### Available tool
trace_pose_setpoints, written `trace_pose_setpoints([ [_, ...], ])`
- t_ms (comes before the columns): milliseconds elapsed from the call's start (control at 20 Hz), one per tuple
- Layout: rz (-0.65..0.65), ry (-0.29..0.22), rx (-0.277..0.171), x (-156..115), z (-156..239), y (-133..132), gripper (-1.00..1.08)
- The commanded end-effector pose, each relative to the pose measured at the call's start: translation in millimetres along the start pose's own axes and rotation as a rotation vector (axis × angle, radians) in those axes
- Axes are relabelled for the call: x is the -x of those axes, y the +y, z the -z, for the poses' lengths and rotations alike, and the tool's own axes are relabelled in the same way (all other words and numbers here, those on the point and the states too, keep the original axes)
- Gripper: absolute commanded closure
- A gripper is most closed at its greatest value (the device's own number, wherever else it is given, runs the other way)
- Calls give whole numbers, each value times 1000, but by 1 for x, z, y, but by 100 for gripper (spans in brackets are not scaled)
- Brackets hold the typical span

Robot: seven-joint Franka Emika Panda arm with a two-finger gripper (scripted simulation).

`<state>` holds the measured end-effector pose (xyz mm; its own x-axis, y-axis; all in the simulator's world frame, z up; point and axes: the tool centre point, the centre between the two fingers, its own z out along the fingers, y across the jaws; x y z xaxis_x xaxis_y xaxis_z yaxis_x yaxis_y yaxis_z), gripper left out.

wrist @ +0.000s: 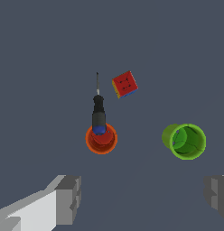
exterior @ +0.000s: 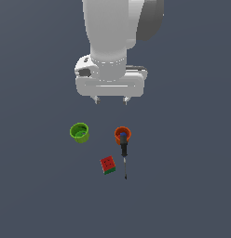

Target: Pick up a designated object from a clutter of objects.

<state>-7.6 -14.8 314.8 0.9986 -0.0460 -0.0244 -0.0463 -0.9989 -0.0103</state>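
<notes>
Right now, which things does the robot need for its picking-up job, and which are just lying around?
For the job:
- orange cup, the one to pick up
- end effector, open, above the things

Just lying around:
- green cup, off by itself
- screwdriver, one end resting on the orange cup
- red and green cube

Four small things close together on the counter, under the raised hand.

One cup sits at the exterior view's left, apart from the other cup at its right. The screwdriver has one end resting in that right cup, its shaft pointing away from it. The cube lies just beside the shaft, on the exterior view's left.
</notes>
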Motion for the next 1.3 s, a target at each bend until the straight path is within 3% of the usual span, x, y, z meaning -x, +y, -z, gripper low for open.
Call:
trace_pose_setpoints([
  [0, 0, 0, 0, 0, 0, 0, -20],
  [750, -38, 8, 20, -1, 1, 12, -20],
  [1250, -125, -2, 71, -4, -14, 9, -20],
])
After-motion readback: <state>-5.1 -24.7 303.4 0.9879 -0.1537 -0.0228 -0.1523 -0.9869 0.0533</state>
